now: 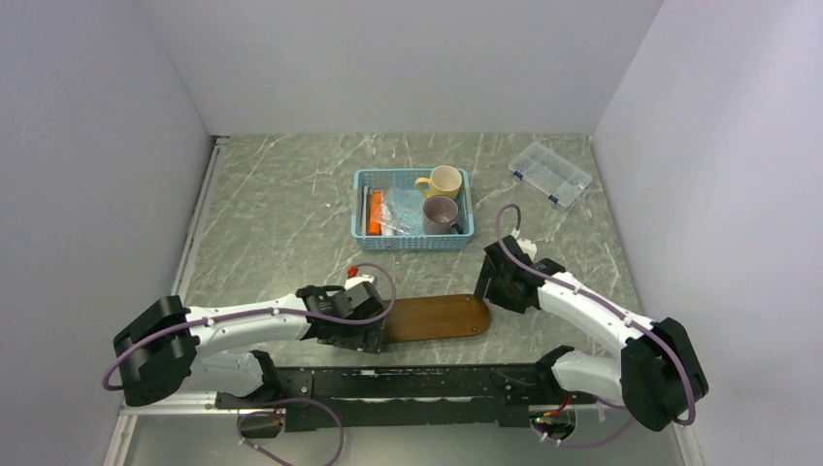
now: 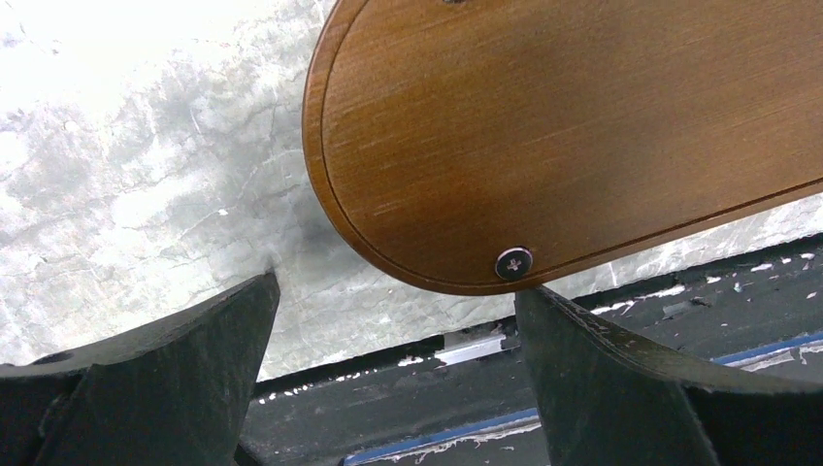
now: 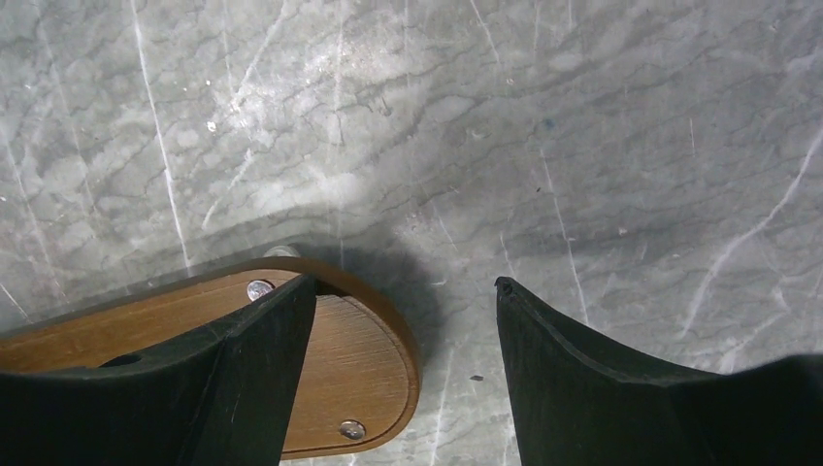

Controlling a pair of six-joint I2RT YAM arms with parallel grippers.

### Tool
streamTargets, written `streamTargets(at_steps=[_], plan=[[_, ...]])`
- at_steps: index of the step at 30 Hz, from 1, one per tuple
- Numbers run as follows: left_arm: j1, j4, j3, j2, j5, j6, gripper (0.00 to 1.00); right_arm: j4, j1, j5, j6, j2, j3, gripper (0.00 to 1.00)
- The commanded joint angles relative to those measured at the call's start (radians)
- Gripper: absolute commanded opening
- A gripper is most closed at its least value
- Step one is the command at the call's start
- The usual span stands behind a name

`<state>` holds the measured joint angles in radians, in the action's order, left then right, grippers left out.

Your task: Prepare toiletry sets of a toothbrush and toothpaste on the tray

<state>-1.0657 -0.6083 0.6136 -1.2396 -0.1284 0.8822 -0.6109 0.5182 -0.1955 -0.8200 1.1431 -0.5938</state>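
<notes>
While flat on veined marble (image 1: pixel 291 223), a grained oval tray (image 1: pixel 437 317).

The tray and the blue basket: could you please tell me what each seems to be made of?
The tray looks like brown wood, by its fine straight grain, with a satin finish and metal screws. The basket looks like moulded blue plastic, by its perforated walls.

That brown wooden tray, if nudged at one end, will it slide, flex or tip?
Probably stiff: the tray looks like solid grained wood. Lying flat and low on the smooth marble table, it would likely slide or pivot rather than tip.
</notes>
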Motion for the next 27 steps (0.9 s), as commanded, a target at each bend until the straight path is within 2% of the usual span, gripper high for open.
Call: streamTargets(at_steps=[1, 7, 16, 27], plan=[[-0.005, 0.028, 0.026, -0.003, -0.041, 0.006, 0.99, 0.024, 0.003, -0.025, -0.022, 0.032, -0.007, 0.71], [-0.001, 0.017, 0.02, -0.006, -0.066, 0.004, 0.99, 0.015, 0.003, -0.039, -0.032, 0.04, -0.019, 0.71], [0.041, 0.035, -0.001, 0.006, -0.072, -0.015, 0.99, -0.044, 0.002, -0.101, -0.046, -0.061, -0.043, 0.71], [0.104, 0.058, -0.021, 0.022, -0.058, -0.056, 0.99, -0.064, -0.021, -0.158, -0.051, 0.003, -0.058, 0.71]])
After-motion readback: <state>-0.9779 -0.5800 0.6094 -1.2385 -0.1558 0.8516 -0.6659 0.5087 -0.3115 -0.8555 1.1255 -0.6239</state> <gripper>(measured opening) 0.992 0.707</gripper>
